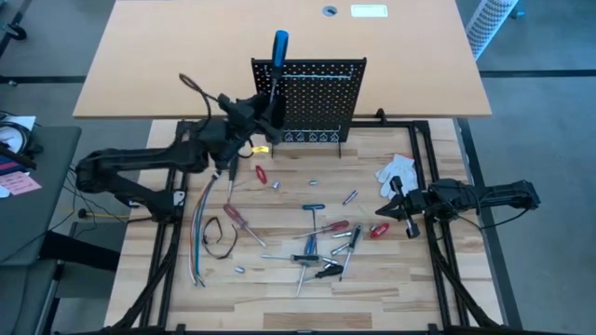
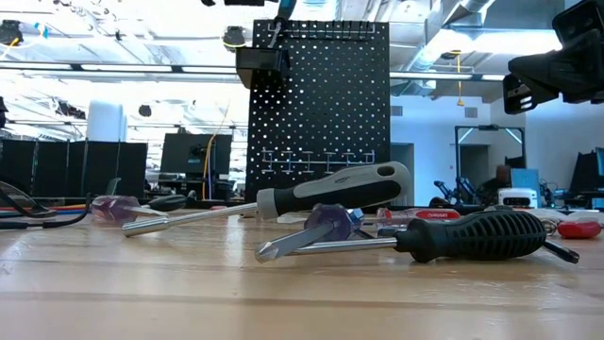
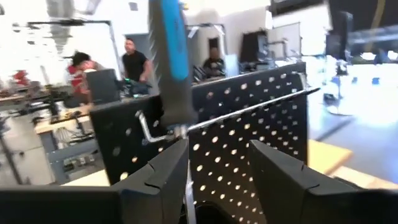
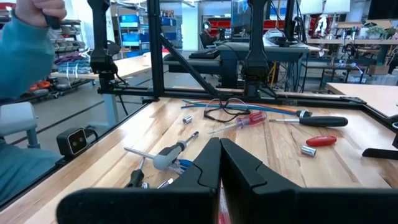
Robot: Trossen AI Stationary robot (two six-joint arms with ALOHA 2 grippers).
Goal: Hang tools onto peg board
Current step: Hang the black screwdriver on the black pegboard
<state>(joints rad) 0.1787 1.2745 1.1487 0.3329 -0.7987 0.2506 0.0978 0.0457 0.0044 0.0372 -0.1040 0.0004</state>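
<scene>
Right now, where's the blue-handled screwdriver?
In the high view the blue-handled screwdriver stands upright at the peg board's top left corner, with the open left gripper just below it.

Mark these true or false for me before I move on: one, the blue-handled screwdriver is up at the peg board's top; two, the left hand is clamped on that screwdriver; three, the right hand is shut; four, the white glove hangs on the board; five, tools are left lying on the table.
1. True: the blue-handled screwdriver stands at the top left of the peg board.
2. False: the left hand has its fingers apart just below the handle, not clamped.
3. True: the right hand is shut, empty, above the table.
4. False: the white glove lies on the table.
5. True: several tools lie there.
</scene>
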